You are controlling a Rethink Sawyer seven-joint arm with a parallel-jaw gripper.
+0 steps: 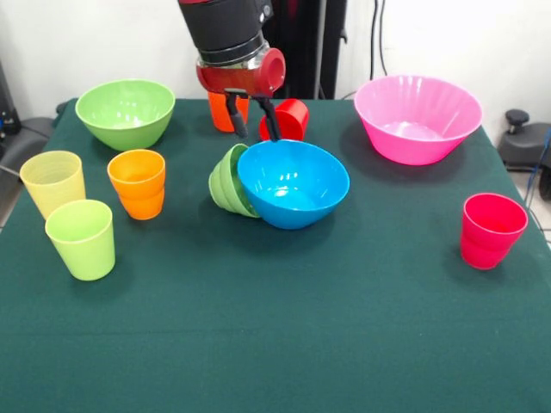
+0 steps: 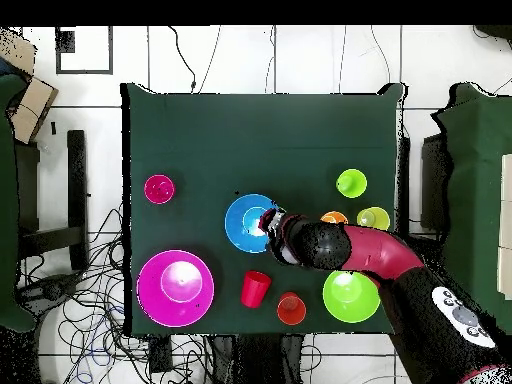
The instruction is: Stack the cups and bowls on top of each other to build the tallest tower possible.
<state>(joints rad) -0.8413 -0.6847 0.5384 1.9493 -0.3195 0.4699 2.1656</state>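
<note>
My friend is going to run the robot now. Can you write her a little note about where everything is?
Gripper: open, empty, over the far rim of the blue bowl.
Small green bowl is tipped on its side against the blue bowl.
Large green bowl and pink bowl sit at the far corners.
Yellow, lime, orange and pinkish-red cups stand apart; a red cup lies tipped behind the gripper beside another orange one.
Done: nothing stacked. Left: the whole tower.
</note>
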